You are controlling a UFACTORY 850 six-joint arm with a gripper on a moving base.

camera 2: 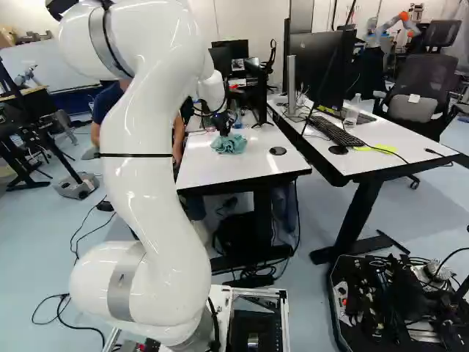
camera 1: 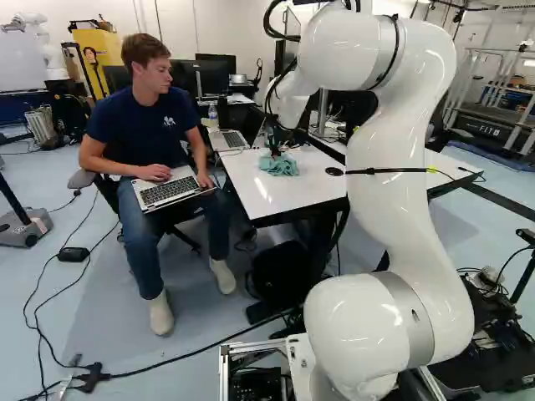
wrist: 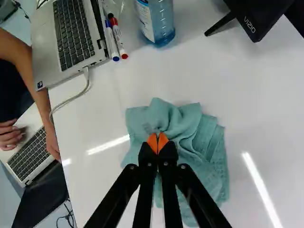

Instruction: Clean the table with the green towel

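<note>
While our gripper [camera 1: 275, 150] pinches the green towel [wrist: 204, 152] between closed fingertips, we see it rumpled on the desk [wrist: 256, 85], ridged at twelve o'clock from the tips. Its soft, textured folds fan out towards four o'clock.

Blue-green towel [wrist: 204, 152], black claw [camera 2: 223, 129] with orange pads [wrist: 152, 142], white tabletop [wrist: 99, 116], white arm [camera 1: 393, 200], grey laptop [wrist: 45, 50] with black keys [wrist: 72, 33]

The green towel [wrist: 206, 164] is crumpled into a loose, uneven heap, its soft folds bunched on one side and its textured, layered part spread flatter on the other. It is laid directly on the white, glossy surface [wrist: 95, 116], which is edged in dark trim and streaked with bright reflections.
</note>
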